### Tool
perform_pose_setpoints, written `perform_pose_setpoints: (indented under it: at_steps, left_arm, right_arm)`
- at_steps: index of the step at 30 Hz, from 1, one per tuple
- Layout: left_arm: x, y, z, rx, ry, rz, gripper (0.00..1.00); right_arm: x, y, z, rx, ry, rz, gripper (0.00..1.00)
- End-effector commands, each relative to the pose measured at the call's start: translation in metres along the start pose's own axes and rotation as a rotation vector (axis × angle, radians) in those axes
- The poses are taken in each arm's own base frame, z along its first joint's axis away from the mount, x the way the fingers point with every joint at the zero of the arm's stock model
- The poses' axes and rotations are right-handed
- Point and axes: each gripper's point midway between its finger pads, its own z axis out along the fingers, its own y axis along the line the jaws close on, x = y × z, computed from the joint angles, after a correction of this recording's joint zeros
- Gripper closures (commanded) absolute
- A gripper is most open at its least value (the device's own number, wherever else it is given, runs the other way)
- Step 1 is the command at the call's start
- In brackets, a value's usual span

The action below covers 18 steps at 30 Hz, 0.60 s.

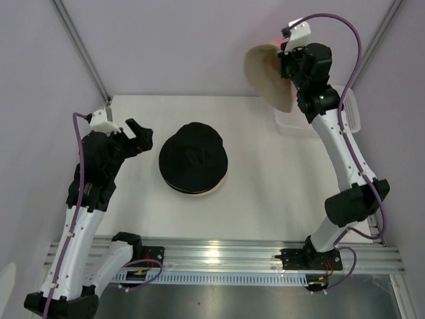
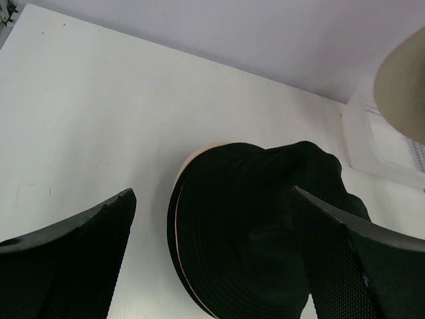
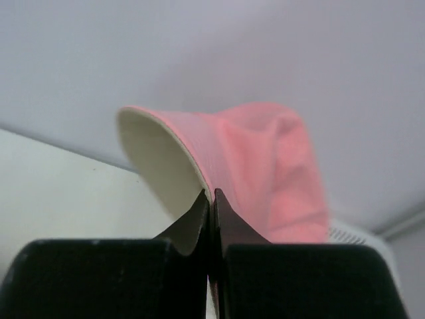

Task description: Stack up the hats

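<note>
A: The arms' colours?
B: Left arm [image 1: 80, 226] and right arm [image 1: 342, 149]: white links, black joints, a purple cable [image 1: 77, 133] along each.
A: The left gripper [image 2: 211, 191]?
B: Black fingers [image 2: 80, 246], finely dimpled pads [image 2: 345, 259].

No legible text or labels anywhere

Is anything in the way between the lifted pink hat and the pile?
Nothing visible: only bare table lies between the pink hat in the right gripper and the pile; the open left gripper sits beyond it.
</note>
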Motion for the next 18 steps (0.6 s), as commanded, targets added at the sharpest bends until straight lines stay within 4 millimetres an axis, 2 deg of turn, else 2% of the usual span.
perform_pose_setpoints:
  at_steps: [1, 2, 3, 5, 6, 8, 9, 12, 13, 14, 16, 18]
  left_arm:
    - [-0.012, -0.007, -0.021, 0.045, -0.036, 0.028, 0.01]
    - [-0.012, -0.006, -0.023, 0.042, -0.037, 0.028, 0.00]
    - [-0.013, -0.004, -0.027, 0.038, -0.043, 0.030, 0.00]
    - [-0.009, 0.001, -0.031, 0.014, -0.030, 0.035, 0.00]
    - [-0.009, 0.003, -0.034, 0.008, -0.036, 0.033, 0.00]
    - [-0.007, 0.011, -0.039, -0.027, -0.041, 0.028, 0.00]
    - [-0.010, 0.011, -0.047, -0.024, -0.066, 0.021, 0.01]
    - [-0.007, 0.018, -0.055, -0.038, -0.104, 0.011, 0.00]
    - [-0.008, 0.019, -0.060, -0.034, -0.120, 0.010, 0.00]
    - [-0.007, 0.020, -0.062, -0.035, -0.125, 0.011, 0.01]
    - [-0.008, 0.020, -0.064, -0.035, -0.135, 0.017, 0.01]
    - [-0.007, 0.020, -0.062, -0.034, -0.129, 0.024, 0.01]
  right_arm:
    - [-0.051, 0.025, -0.042, -0.038, -0.066, -0.273, 1.00]
    - [-0.052, 0.037, -0.046, -0.056, -0.059, -0.292, 1.00]
    - [-0.052, 0.066, -0.055, -0.114, -0.053, -0.307, 1.00]
    - [-0.051, 0.092, -0.063, -0.142, -0.036, -0.320, 1.00]
    - [-0.049, 0.120, -0.070, -0.178, -0.031, -0.314, 1.00]
    - [-0.038, 0.138, -0.075, -0.135, 0.020, -0.272, 1.00]
    - [-0.029, 0.169, -0.083, -0.178, 0.049, -0.275, 1.00]
    - [-0.010, 0.208, -0.099, -0.203, 0.104, -0.326, 1.00]
    - [-0.002, 0.237, -0.112, -0.238, 0.109, -0.375, 1.00]
    - [0.007, 0.238, -0.114, -0.174, 0.136, -0.434, 1.00]
    - [0.011, 0.244, -0.121, -0.091, 0.146, -0.551, 1.00]
    - [0.020, 0.246, -0.114, -0.046, 0.171, -0.616, 1.00]
